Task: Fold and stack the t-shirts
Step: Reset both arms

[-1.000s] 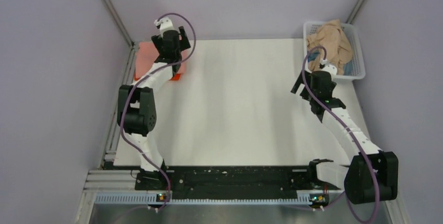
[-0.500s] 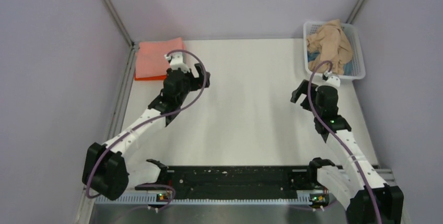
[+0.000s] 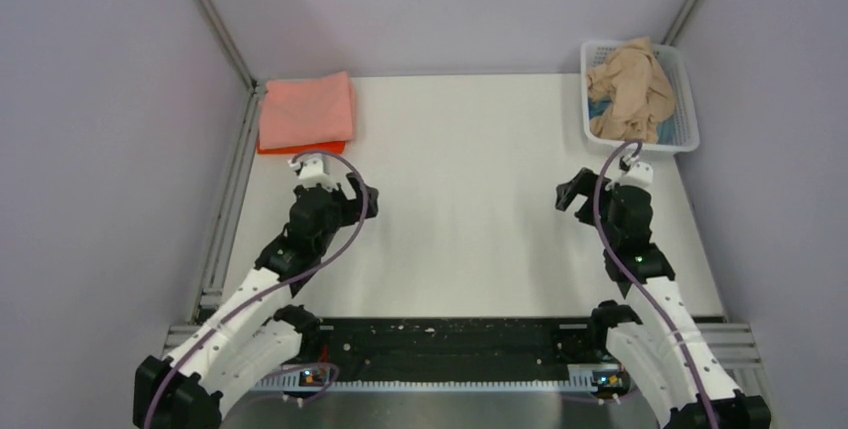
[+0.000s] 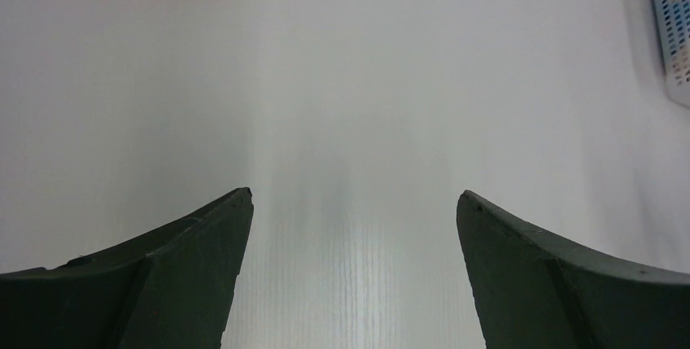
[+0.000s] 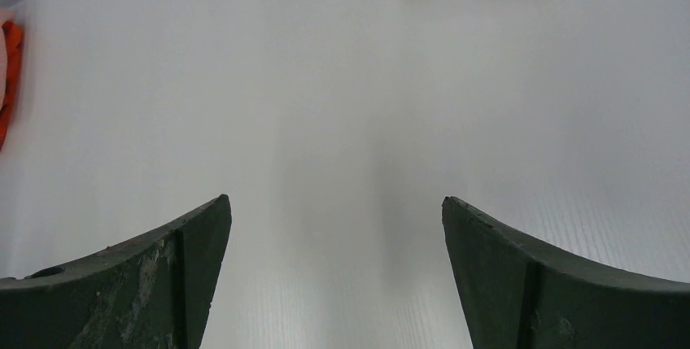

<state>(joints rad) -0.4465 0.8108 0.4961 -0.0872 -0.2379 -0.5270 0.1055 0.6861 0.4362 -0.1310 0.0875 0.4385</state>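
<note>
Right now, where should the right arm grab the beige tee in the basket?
Probably the raised bunched fold on top, from straight above: the beige tee lies crumpled inside the white basket, whose walls block a sideways approach.

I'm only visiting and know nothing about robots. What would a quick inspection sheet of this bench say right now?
Surface: white table, nothing lying in the middle.
Job's things: salmon-pink t-shirt folded on top of the orange-red t-shirt, far left corner; beige t-shirt crumpled in the white basket, far right corner.
Clutter: something blue under the beige t-shirt; otherwise nothing seen.
End effectors: left end effector and right end effector both open, holding nothing, over bare table.
Cables: purple cables looped along each arm, apart from the cloth.
Surroundings: lilac walls, metal frame posts.
</note>
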